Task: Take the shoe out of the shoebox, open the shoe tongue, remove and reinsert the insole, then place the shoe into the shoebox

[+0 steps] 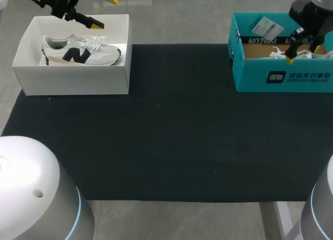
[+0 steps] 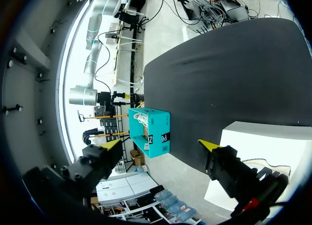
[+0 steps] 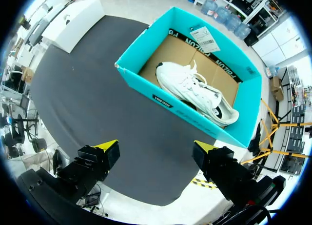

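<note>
A white sneaker with a navy logo (image 1: pixel 80 50) lies on its side in the white shoebox (image 1: pixel 73 78) at the table's back left. My left gripper (image 1: pixel 103 11) hangs open above that box's far rim; in the left wrist view the left gripper (image 2: pixel 160 145) holds nothing, with the white shoebox (image 2: pixel 263 137) beside one finger. A second, all-white shoe (image 3: pixel 195 91) lies in the teal shoebox (image 3: pixel 146 83) at the back right. My right gripper (image 1: pixel 303 50) hovers open over the teal shoebox (image 1: pixel 281 76); the right gripper (image 3: pixel 156 147) is empty above the box's near wall.
A black mat (image 1: pixel 166 141) covers the table between the two boxes. The teal shoebox (image 2: pixel 155 132) shows far ahead of the left gripper, and the white shoebox (image 3: pixel 78 17) far ahead of the right one.
</note>
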Robot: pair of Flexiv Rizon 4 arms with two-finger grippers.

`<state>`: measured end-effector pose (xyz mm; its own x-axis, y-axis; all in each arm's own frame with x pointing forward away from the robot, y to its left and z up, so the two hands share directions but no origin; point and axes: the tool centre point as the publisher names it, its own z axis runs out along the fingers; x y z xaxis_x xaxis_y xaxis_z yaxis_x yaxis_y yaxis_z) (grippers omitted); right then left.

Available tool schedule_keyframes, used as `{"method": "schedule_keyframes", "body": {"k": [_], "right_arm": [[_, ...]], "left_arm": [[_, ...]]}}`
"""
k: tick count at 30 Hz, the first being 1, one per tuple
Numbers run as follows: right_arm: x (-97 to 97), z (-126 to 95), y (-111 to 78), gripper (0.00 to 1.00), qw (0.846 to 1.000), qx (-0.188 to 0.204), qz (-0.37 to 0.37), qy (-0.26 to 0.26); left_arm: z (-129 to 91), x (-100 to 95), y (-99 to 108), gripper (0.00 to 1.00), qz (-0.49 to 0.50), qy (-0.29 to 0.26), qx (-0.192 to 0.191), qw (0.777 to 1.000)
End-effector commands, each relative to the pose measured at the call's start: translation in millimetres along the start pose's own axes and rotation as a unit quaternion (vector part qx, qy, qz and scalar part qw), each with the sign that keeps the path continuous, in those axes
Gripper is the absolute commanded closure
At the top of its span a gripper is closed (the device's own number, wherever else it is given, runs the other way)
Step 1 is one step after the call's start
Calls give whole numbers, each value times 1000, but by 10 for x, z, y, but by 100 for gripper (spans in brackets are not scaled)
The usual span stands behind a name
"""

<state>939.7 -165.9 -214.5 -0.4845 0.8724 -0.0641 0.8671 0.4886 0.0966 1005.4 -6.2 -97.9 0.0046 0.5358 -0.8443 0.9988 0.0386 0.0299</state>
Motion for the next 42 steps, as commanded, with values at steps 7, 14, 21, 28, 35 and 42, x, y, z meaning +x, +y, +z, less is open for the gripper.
{"method": "schedule_keyframes", "body": {"k": [7, 14, 21, 28, 35, 42], "right_arm": [[10, -8, 41, 0, 1000, 6, 1, -2], [10, -8, 41, 0, 1000, 6, 1, -2], [10, -8, 41, 0, 1000, 6, 1, -2], [10, -8, 41, 0, 1000, 6, 1, -2], [10, -8, 41, 0, 1000, 6, 1, -2], [10, -8, 41, 0, 1000, 6, 1, -2]], "left_arm": [[-4, 1, 7, 0, 0, 1, 1, 1000], [-148, 274, 159, 0, 72, 89, 13, 993], [-406, 559, 555, 0, 128, 190, 47, 972], [-611, 804, 1022, 0, 150, 278, 48, 948], [-685, 980, 1369, 0, 169, 348, 53, 921], [-687, 1129, 1535, 0, 172, 381, 58, 907]]}}
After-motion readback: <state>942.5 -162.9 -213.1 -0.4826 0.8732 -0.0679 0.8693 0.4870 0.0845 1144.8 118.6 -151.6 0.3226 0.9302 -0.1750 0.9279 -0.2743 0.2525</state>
